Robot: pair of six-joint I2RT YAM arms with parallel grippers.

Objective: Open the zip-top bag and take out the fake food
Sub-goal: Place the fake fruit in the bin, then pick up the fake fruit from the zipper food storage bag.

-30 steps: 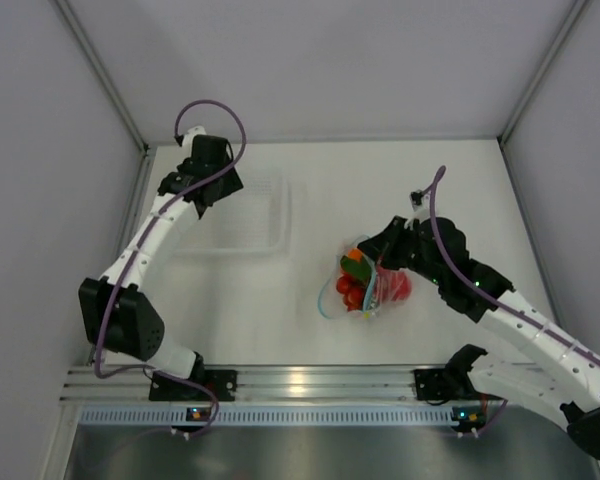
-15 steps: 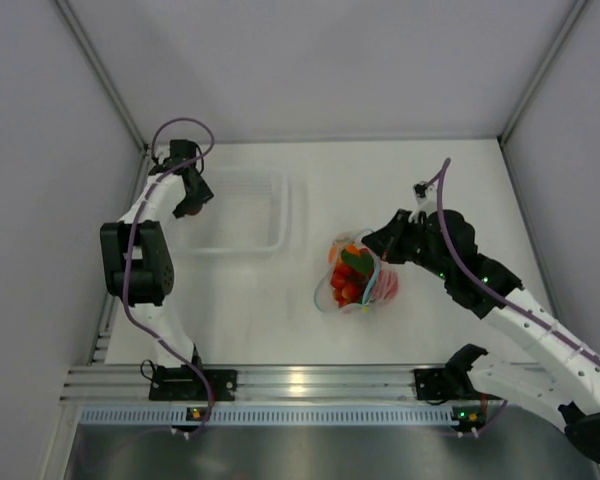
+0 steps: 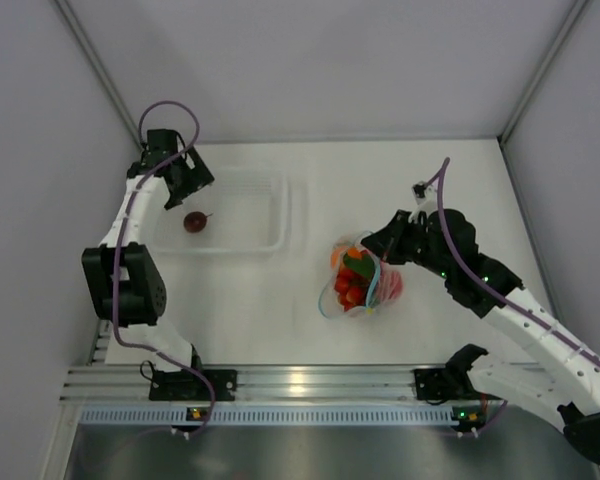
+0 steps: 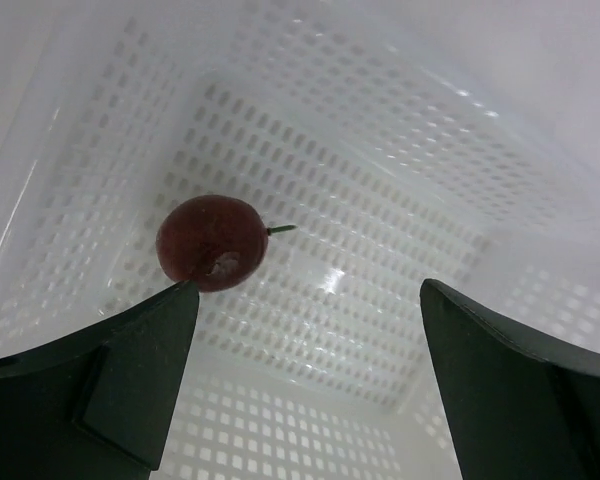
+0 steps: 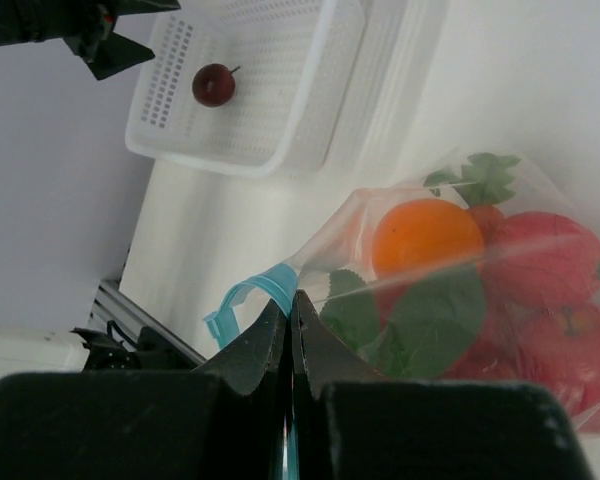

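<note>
The zip-top bag [image 3: 361, 283] lies mid-table with its teal zip strip [image 5: 250, 297] gaping. It holds fake food: an orange [image 5: 427, 236], a green leaf [image 5: 423, 322] and red fruits [image 5: 546, 259]. My right gripper [image 5: 292, 300] is shut on the zip strip at the bag's far edge [image 3: 377, 246]. A small dark purple-brown piece [image 3: 195, 221] lies in the clear perforated tray [image 3: 242, 212]. It also shows in the left wrist view [image 4: 212, 243] and in the right wrist view [image 5: 213, 85]. My left gripper [image 4: 310, 335] is open and empty above the tray's left end [image 3: 188, 183].
The tray's perforated walls [image 4: 400, 130] surround the left gripper's view. White enclosure walls stand close on the left, back and right. A metal rail [image 3: 300, 382] runs along the near edge by the arm bases.
The dark piece now lies in the tray, let go by my left gripper, which has swung to the tray's far-left end. The right gripper and the bag have barely moved.
</note>
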